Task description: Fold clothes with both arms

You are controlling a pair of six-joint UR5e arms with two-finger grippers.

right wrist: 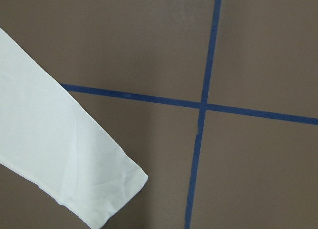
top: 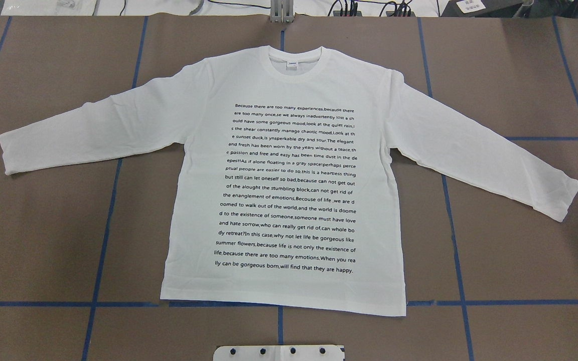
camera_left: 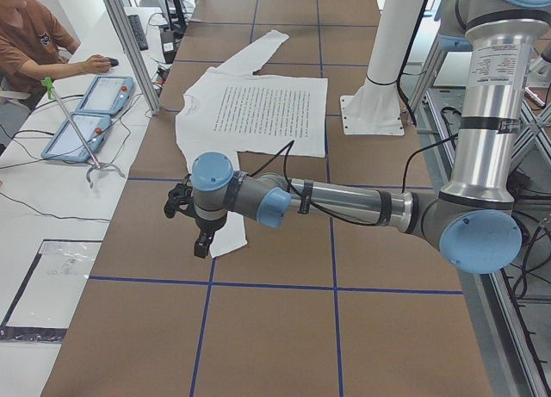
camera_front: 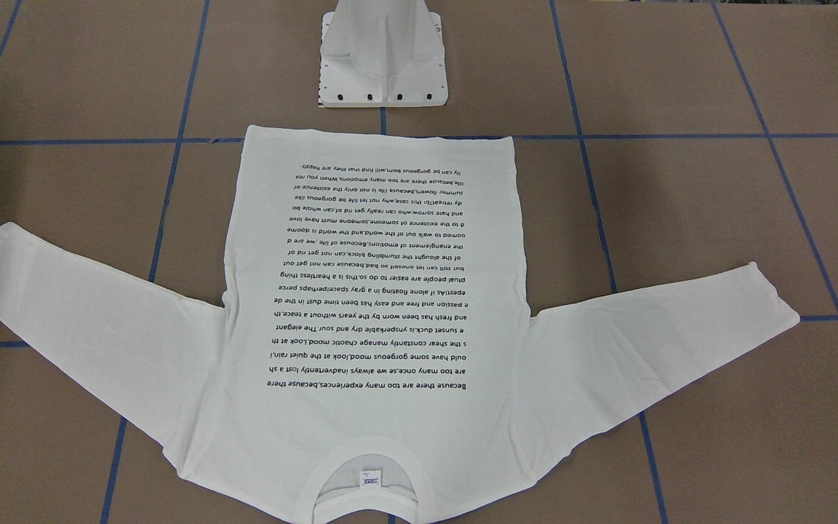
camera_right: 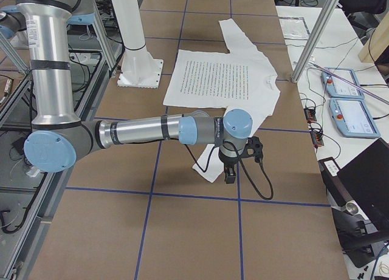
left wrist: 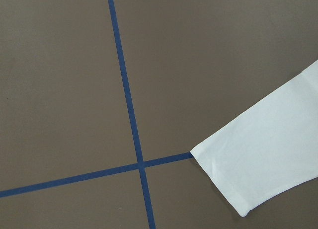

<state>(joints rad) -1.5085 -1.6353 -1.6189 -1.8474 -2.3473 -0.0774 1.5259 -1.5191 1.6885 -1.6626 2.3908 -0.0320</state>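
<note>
The clothes are one white long-sleeved shirt [top: 289, 175] lying flat on the brown table, black text side up. Both sleeves are spread out and the collar [top: 294, 62] points away from the robot's base. My left gripper [camera_left: 200, 245] hangs above the table by the end of the near sleeve in the exterior left view. That cuff [left wrist: 238, 174] shows in the left wrist view. My right gripper [camera_right: 230, 174] hangs by the other sleeve's end, whose cuff [right wrist: 114, 189] fills the right wrist view's lower left. I cannot tell whether either gripper is open or shut.
The white metal pedestal [camera_front: 382, 65] stands just behind the shirt's hem. Blue tape lines [top: 108, 200] grid the table. A person [camera_left: 34, 44] sits at a side desk with control pendants [camera_left: 99, 104].
</note>
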